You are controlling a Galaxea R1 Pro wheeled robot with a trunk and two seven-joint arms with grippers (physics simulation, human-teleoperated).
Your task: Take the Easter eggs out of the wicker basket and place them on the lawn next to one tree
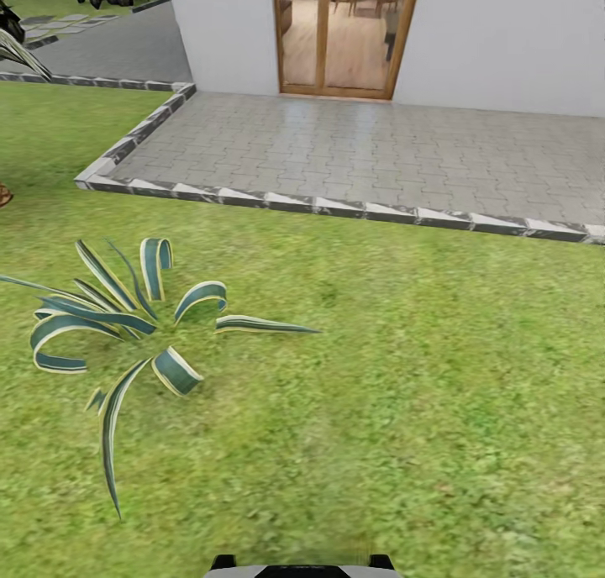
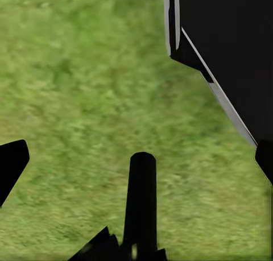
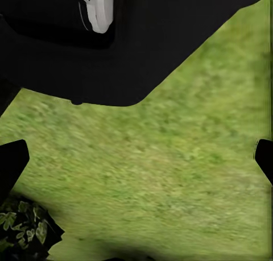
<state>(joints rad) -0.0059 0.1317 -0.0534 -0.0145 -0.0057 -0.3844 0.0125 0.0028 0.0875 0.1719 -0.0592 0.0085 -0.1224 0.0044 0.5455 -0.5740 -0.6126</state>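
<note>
On the lawn, near the paved patio edge, a striped plant spreads. Both grippers hang wide apart over grass, holding nothing. I judge the robot is searching: next, turn to find basket and eggs.

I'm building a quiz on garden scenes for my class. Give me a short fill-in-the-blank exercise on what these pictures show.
1. The spiky plant with green, yellow-edged striped leaves grows out of the mottled green ____.
2. The grey paved patio is bordered by a ____ kerb of angled stones.
3. Beyond the patio, the wooden-framed glass door is set in a ____ house wall.
4. In the left wrist view, a black finger of the left gripper hangs over ____.

Missing words: lawn; grey; white; grass
</note>
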